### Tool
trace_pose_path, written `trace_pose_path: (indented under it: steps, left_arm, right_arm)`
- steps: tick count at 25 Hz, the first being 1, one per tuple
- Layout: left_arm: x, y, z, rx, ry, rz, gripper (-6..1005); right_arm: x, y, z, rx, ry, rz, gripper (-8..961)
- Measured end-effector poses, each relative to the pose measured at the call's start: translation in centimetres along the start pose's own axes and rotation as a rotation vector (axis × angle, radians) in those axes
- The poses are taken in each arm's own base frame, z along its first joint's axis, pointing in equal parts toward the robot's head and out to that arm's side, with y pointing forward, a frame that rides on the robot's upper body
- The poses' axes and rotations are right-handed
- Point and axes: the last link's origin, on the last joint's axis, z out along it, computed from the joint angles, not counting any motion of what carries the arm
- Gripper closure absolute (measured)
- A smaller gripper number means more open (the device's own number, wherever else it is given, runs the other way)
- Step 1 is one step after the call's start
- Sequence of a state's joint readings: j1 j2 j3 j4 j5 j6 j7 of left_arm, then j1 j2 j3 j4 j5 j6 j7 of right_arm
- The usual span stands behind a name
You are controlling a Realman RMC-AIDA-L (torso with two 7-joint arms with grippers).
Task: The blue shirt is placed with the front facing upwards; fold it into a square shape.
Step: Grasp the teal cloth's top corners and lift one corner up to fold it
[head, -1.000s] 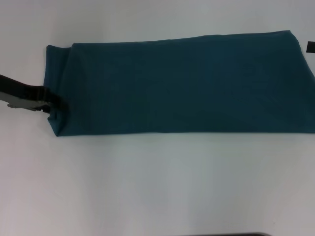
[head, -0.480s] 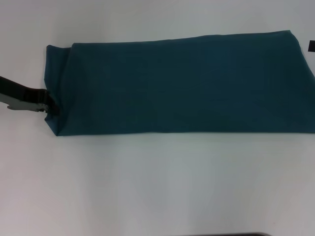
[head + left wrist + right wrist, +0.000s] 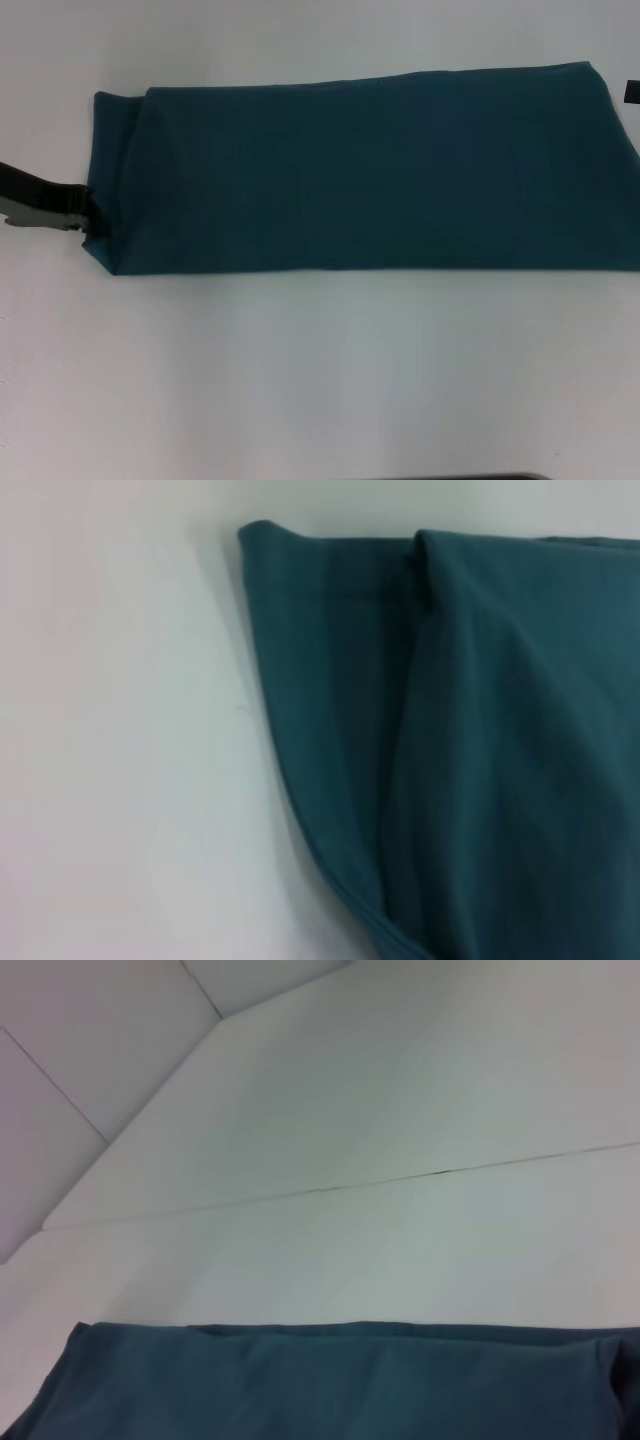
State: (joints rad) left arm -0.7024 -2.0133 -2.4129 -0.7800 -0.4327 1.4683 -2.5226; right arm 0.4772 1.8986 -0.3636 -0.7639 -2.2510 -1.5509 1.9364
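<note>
Blue shirt [image 3: 370, 170] is laid across the far half of the white table [image 3: 320, 380] as a long band, already folded lengthwise; only plain teal is shown, no lettering. Its right end runs out of the head view. At the left end a narrower under-layer sticks out past the top layer [image 3: 330, 680], so the stack is not flush there.

Left claw [image 3: 88, 212] is at the shirt's left edge, near the front corner, holding the fabric. It is closed; the wrist view shows no fingers. Right claw [image 3: 632, 93]: only a dark sliver is seen at the right edge of the frame, state cannot be told.

Risks, judged:
- If only the top layer is caught, the layers get sheared and the end fold comes out skewed.
- With one corner lifted alone, the far corner is likely to drag and the band to twist.
- The offset under-layer may be left poking out, spoiling the square.

Versus a second ago: left claw has closed on the fabric at the left edge and moved slightly outward. Shirt outline is pulled slightly outward there.
</note>
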Motion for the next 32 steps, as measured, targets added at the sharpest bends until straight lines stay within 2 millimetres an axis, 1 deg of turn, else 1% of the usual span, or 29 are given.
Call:
trace_pose_path:
  steps: [13,18,21,24,32]
  left_arm:
    - [-1.1,-2.6,-1.7,0.043,0.033,-0.038,990]
    - [-1.5,-3.6,-2.6,0.059,0.055,-0.058,988]
    - [-1.7,-3.9,-3.0,0.048,0.071,-0.063,986]
    - [-1.8,-3.7,-3.2,0.007,0.087,-0.052,985]
    - [-1.9,-1.2,-3.7,-0.210,0.156,0.047,981]
  right_arm:
    - [0.2,0.5,0.8,-0.022,0.001,0.004,69]
    - [0.2,0.7,1.2,-0.031,0.000,0.004,68]
    - [0.3,0.9,1.5,-0.037,0.002,0.003,68]
    - [0.4,1.2,2.0,-0.045,0.002,-0.002,68]
    - [0.7,2.3,3.6,-0.083,-0.001,-0.026,86]
